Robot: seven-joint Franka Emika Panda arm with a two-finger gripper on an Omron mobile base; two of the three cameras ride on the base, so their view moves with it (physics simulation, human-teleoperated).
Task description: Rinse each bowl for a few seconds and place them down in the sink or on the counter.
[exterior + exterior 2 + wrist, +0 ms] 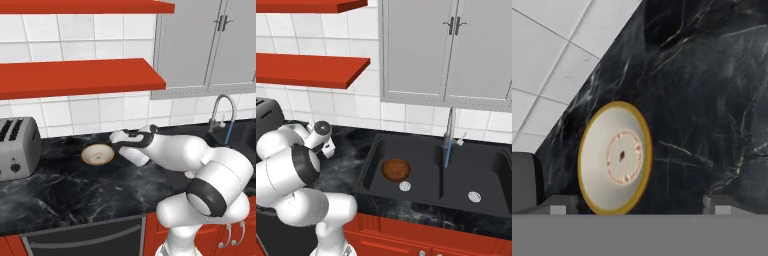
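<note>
On the bench: cream bowl [97,154] sits upright, well apart from the sink [421,197], with the toaster [17,147] off at its 9 o'clock in the left base view.
Tool: tool [116,139] hangs just beside the bowl's 3 o'clock rim in the left base view, jaws spread wide, nothing between them.
Hand view: bowl [614,157] lies toward the left fingertip [558,206]; the right one stands over bare bench [712,100].
Sink: brown bowl [395,169] rests in the left basin beside the drain [404,186]; it looks already set down, so the cream one seems to be the step in hand.
Faucet: faucet [448,135] shows a thin blue stream, so water appears to be running.
Risk, off-centre grip: the bowl sits left of the jaw gap, so closing now could catch one rim only and push it away.
Risk, shallow rim: a low, sloping wall gives little to pinch; it may slip or tip when lifted.
Risk, sliding: a nudge on smooth marble could send the bowl toward the toaster.
Risk, carry: the run to the faucet is long; a weak hold could drop the bowl on the bench edge.
</note>
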